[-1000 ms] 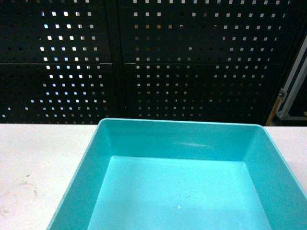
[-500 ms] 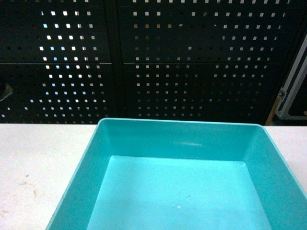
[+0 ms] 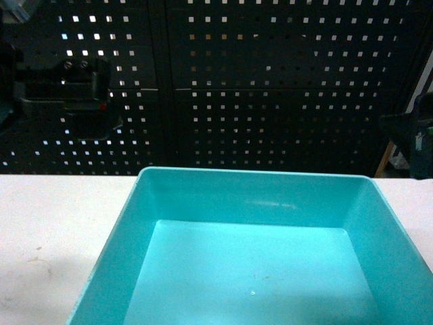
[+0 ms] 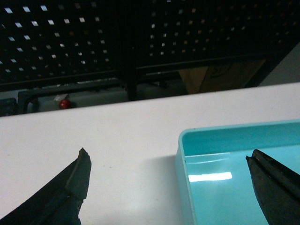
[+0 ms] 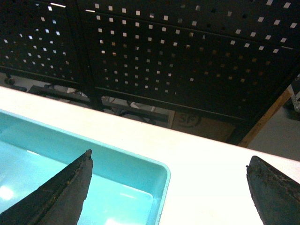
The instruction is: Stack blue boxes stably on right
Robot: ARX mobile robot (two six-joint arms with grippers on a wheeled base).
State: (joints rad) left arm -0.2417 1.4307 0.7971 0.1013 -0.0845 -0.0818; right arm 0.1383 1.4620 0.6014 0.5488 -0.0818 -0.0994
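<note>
Both my grippers were wide apart, holding nothing. The tub [image 3: 250, 271] sat on the table [image 3: 54, 223] dead centre: my left gripper [image 4: 168, 187] straddled its 9 o'clock wall, my right gripper [image 5: 168, 187] its 3 o'clock corner. Neither arm looked nearer.

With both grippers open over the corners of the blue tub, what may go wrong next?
1. The left gripper straddles the blue tub's left wall; descending off-centre, a finger could hit the rim.
2. The right gripper straddles the opposite wall; uneven grasps might tilt the tub.

Black perforated panel wall [image 3: 270, 88] behind white table [image 3: 47, 230].
</note>
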